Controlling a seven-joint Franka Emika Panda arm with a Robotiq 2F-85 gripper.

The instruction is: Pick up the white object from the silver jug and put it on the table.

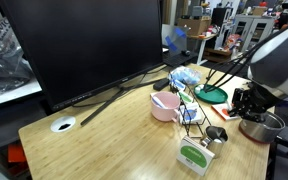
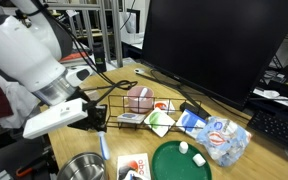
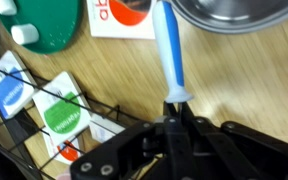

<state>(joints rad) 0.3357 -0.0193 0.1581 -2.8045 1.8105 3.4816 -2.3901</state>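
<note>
My gripper (image 3: pixel 174 101) is shut on the white end of a slim blue-and-white stick (image 3: pixel 168 50) that points away from the fingers over the bamboo-coloured table (image 3: pixel 234 85). In an exterior view the gripper (image 2: pixel 100 122) hangs beside the wire basket, with the stick (image 2: pixel 104 146) below it. The small silver jug (image 1: pixel 216 134) stands on the table (image 1: pixel 104 150) near the white-and-green box (image 1: pixel 194 157), to the side of the gripper (image 1: pixel 247 102). I cannot tell what is inside the jug. No other tiny white piece shows at the jug.
A wide steel pot (image 3: pixel 234 12) (image 2: pixel 79 168) sits close to the stick's tip. A green plate (image 3: pixel 44 30) holds small white pieces (image 3: pixel 22 34). A wire basket (image 3: pixel 44 120) holds packets. A pink cup (image 1: pixel 164 106) and a large monitor (image 1: pixel 84 45) stand behind.
</note>
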